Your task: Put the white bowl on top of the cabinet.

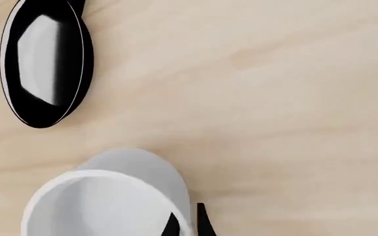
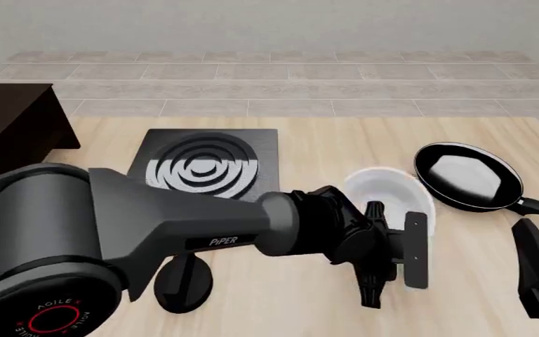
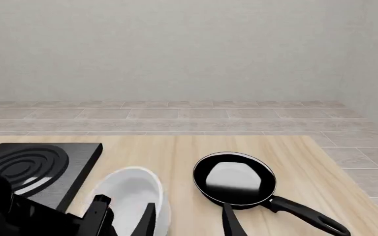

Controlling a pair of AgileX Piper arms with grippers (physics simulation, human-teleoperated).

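Note:
The white bowl (image 2: 389, 191) is right of the table's centre, tilted, with its opening turned toward me. My left gripper (image 2: 393, 263) reaches across from the left and is shut on the bowl's near rim. In the left wrist view the two black fingertips (image 1: 204, 222) straddle the wall of the bowl (image 1: 97, 201). The dark brown cabinet (image 2: 8, 126) stands at the far left edge, its flat top bare. My right gripper (image 2: 536, 277) hangs at the near right, open (image 3: 189, 223) and holding nothing; from there the bowl (image 3: 133, 189) lies ahead and to the left.
A black stove plate (image 2: 204, 165) with concentric rings lies between the cabinet and the bowl. A black frying pan (image 2: 466, 175) sits just right of the bowl, handle pointing to the near right. The left arm's bulky links fill the near left.

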